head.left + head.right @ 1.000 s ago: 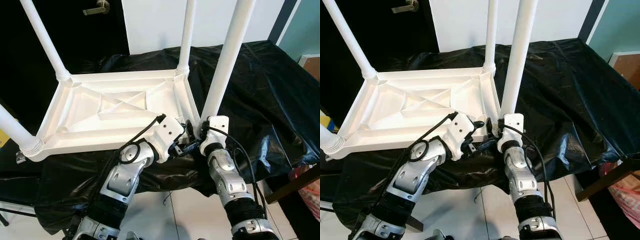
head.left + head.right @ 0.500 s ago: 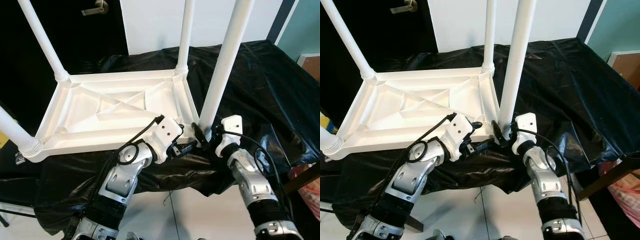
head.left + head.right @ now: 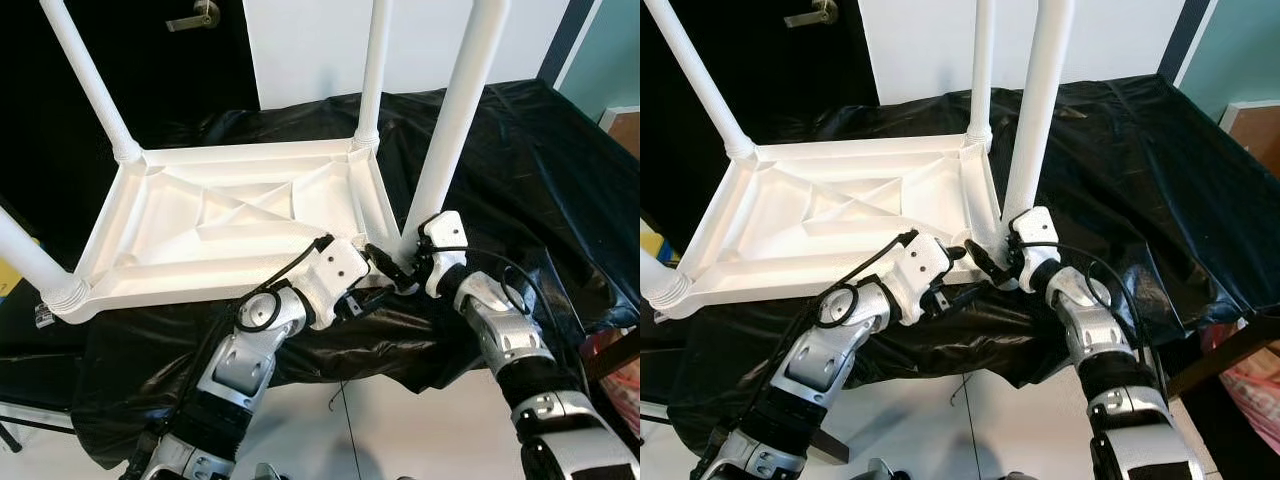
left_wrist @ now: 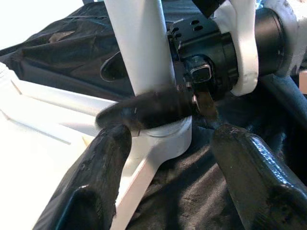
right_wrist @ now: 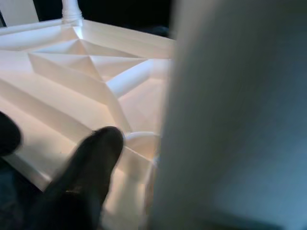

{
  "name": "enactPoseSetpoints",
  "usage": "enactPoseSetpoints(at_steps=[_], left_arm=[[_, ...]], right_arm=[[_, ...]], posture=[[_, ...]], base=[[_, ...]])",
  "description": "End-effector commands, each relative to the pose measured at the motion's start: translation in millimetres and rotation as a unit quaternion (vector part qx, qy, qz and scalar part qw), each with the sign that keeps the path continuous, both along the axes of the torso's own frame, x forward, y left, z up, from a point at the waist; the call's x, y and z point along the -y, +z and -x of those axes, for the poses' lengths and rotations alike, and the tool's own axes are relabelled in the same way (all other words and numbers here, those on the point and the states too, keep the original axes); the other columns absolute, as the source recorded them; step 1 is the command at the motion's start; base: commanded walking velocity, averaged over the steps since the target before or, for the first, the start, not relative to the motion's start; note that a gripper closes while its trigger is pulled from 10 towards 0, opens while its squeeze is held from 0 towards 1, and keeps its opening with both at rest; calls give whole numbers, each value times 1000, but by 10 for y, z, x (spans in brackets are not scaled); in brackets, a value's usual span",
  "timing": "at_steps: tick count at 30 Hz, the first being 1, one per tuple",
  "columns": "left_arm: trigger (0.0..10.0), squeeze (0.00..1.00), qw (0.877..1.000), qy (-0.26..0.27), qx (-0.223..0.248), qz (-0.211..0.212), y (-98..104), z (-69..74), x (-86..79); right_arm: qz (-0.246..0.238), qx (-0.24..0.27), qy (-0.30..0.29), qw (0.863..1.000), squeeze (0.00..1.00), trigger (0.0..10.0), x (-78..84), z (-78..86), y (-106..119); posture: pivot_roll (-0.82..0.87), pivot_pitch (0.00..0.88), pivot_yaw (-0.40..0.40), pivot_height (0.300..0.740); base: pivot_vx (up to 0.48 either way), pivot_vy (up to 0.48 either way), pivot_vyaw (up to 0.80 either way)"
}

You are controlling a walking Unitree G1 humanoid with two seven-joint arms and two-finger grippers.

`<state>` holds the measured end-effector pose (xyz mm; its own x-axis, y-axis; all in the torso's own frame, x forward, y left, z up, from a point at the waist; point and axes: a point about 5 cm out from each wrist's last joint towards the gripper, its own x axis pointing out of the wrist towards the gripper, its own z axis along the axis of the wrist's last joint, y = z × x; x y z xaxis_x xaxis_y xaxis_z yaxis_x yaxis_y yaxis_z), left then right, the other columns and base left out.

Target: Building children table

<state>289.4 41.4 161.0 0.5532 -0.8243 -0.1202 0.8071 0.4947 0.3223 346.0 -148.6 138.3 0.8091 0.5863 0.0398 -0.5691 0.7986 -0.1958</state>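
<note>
1. Black sheet (image 3: 520, 150) draped over a work surface, with a white wall and a dark door behind.
2. On it, upside down, a white children's table (image 3: 225, 220); all 4 legs cut off by the frame's top or left edge.
3. Right gripper (image 3: 990, 262) open around the near-right leg (image 3: 450, 120) near its base, apparently; second finger hidden behind the leg.
4. Left gripper (image 4: 168, 158) spread, astride that same corner.

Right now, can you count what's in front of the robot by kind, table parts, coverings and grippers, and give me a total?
White table legs standing up from the tabletop: 4, for example the near right leg
Upturned white tabletop: 1
Black plastic sheet under it: 1
Grippers at the near right leg's base: 2, left gripper and right gripper
Total: 8
</note>
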Motion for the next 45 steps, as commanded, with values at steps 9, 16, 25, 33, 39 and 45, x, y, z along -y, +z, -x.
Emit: enactPoseSetpoints(at_steps=[9, 16, 25, 33, 39, 45], left_arm=[[10000, 0, 999, 49, 13, -11, -62, -22, -56], [10000, 0, 998, 55, 16, -12, -59, -33, -73], [10000, 0, 998, 58, 17, -14, -70, -18, -77], [10000, 0, 998, 56, 16, -15, -82, -18, -62], [10000, 0, 999, 50, 13, -15, -92, -6, -43], [10000, 0, 999, 46, 10, -15, -99, 1, -30]], right_arm=[[14, -48, -7, 999, 0, 10000, 96, -15, -184], [-7, -63, -43, 997, 0, 10000, 139, -40, -216], [-29, -100, -204, 973, 0, 10000, 115, -37, -370], [-69, -101, -296, 947, 0, 10000, -31, 79, -475], [-95, -89, -357, 925, 0, 10000, -151, 153, -485], [-104, -88, -369, 919, 0, 10000, -237, 180, -443]], posture=[[-4, 28, -3, 740], [2, 21, -10, 740], [-5, 23, -4, 740], [-13, 26, 1, 740], [-21, 33, 7, 740], [-23, 38, 6, 740]], base=[[0, 0, 0], [0, 0, 0], [0, 0, 0], [0, 0, 0], [0, 0, 0], [0, 0, 0]])
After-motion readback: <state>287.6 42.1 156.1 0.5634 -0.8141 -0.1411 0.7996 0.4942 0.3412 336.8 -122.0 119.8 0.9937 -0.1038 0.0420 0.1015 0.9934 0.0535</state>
